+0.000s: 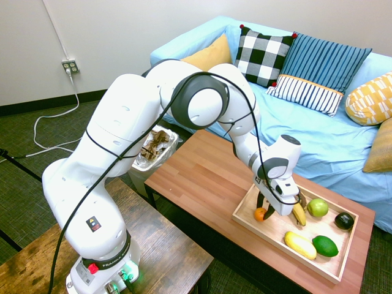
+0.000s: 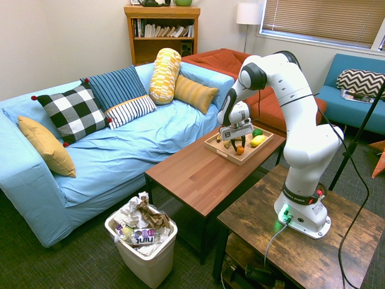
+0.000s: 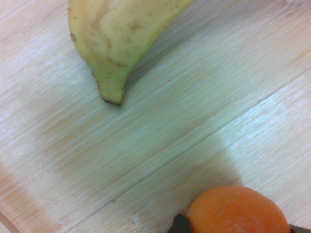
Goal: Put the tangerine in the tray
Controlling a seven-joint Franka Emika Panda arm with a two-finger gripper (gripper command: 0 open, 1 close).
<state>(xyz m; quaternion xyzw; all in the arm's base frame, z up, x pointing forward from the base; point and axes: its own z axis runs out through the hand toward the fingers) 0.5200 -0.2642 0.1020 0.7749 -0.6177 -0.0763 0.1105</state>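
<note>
Over the tray (image 1: 245, 222), at its end nearest the bare stretch of worktop (image 1: 202, 177), the tool (image 1: 264, 210) points straight down with the tangerine (image 1: 260, 214) between its dark fingers, closed on the fruit. From the first exterior view the tangerine sits low inside the tray, at or just above its pale floor; whether it touches the wood I cannot tell. Beside the tangerine, further into the tray, lies a banana (image 1: 298, 214), and beyond that a green apple (image 1: 317, 207) and a dark avocado (image 1: 344, 220) along the sofa-side edge. A yellow lemon-like fruit (image 1: 300, 245) and a lime (image 1: 325, 245) lie along the tray's opposite edge. The wrist view shows the tangerine (image 3: 237, 211) close up over the tray's light wood grain (image 3: 160, 145), with the banana's tip (image 3: 112, 92) well apart from it.
</note>
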